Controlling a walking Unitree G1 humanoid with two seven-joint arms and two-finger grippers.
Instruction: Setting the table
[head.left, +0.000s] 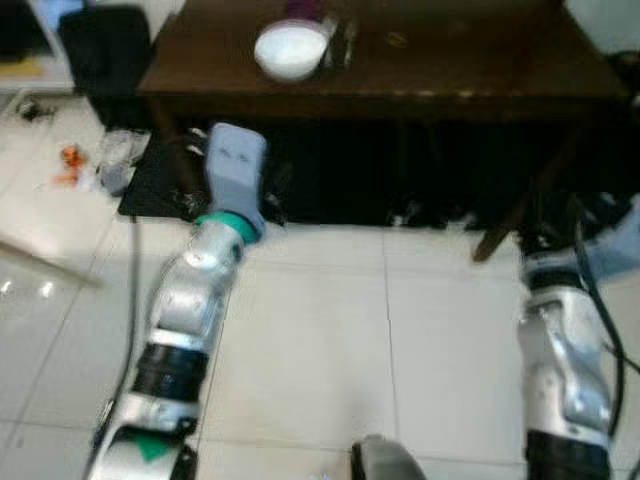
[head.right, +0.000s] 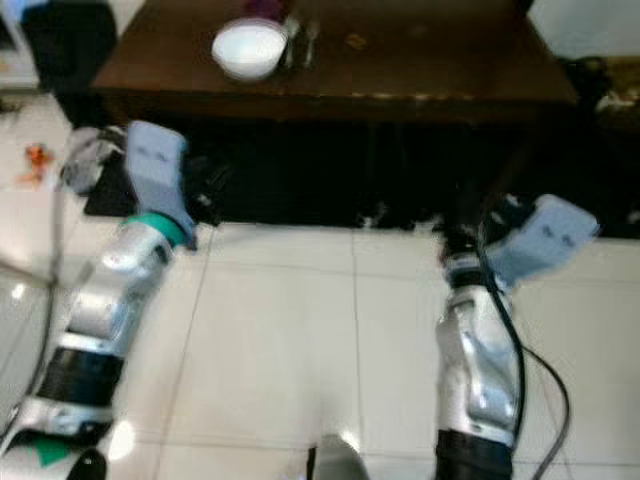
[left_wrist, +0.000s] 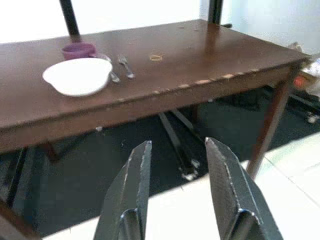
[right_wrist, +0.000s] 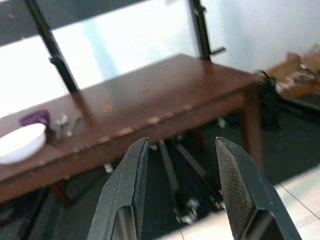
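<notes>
Table (left_wrist: 210, 55): dark brown, ahead of both arms.
Bowl (left_wrist: 77, 76): white, on the table near its front edge, purple cup (left_wrist: 78, 50) behind, fork (left_wrist: 125, 66) and spoon (left_wrist: 111, 71) beside.
Left gripper (left_wrist: 177, 150): fingers apart, empty, below the table edge, well short of the bowl.
Right gripper (right_wrist: 182, 150): fingers apart, empty, low before the table.

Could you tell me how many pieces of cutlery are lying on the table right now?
2: a spoon beside the white bowl, and a fork just beyond it. More may hide behind the bowl.
</notes>
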